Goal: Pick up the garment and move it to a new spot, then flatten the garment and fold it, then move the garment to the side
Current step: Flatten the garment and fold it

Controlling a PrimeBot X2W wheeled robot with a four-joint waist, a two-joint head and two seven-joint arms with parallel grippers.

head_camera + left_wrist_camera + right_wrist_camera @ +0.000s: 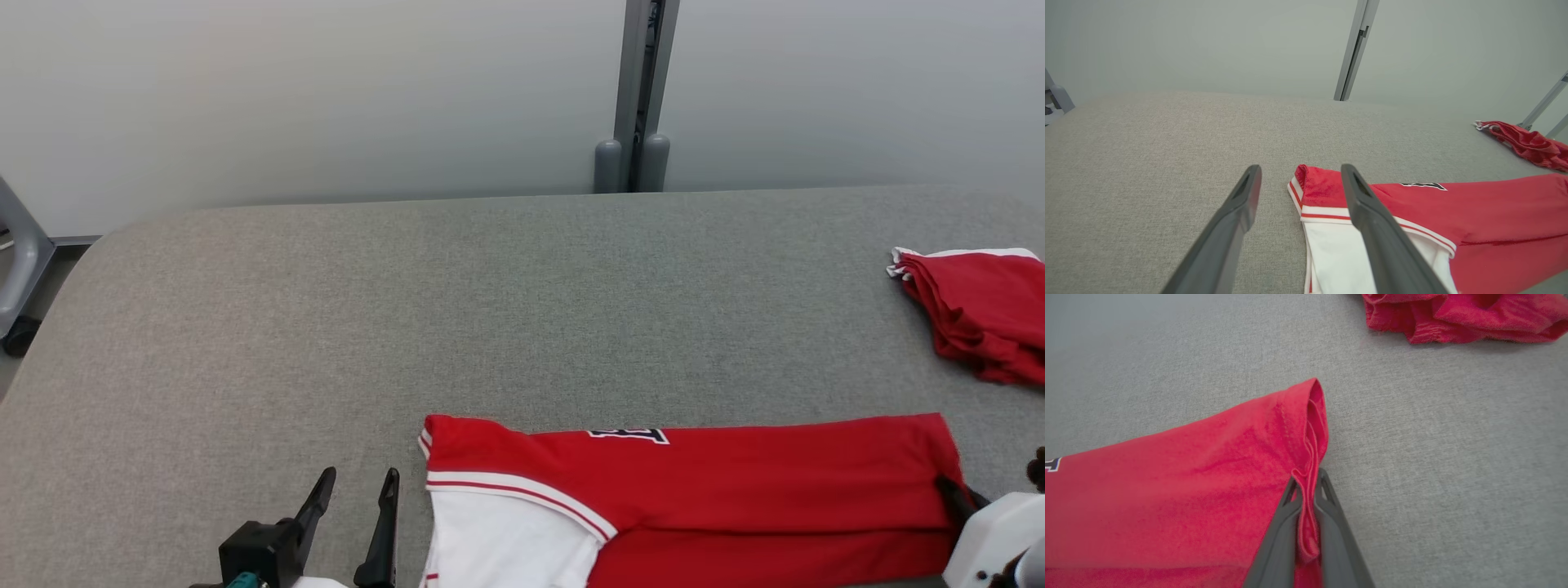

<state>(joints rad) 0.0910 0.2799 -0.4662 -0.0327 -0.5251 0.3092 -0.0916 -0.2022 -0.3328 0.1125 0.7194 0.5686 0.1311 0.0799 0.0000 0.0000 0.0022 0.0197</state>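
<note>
In the head view, the red jersey garment with white, stripe-trimmed sleeve (735,490) lay as a long folded band along the near edge of the grey fabric-covered counter (490,310). The left hand (359,478) was just beside its left end and the right hand (955,494) at its right end, so flattening and a first fold looked done, with more folding and the move aside left. The left wrist view showed that hand spread wide and empty, and dark white-edged lettering (1423,186) cut off by the fold, unreadable. The right wrist view showed the right hand pinched tight on the garment's layered right edge.
</note>
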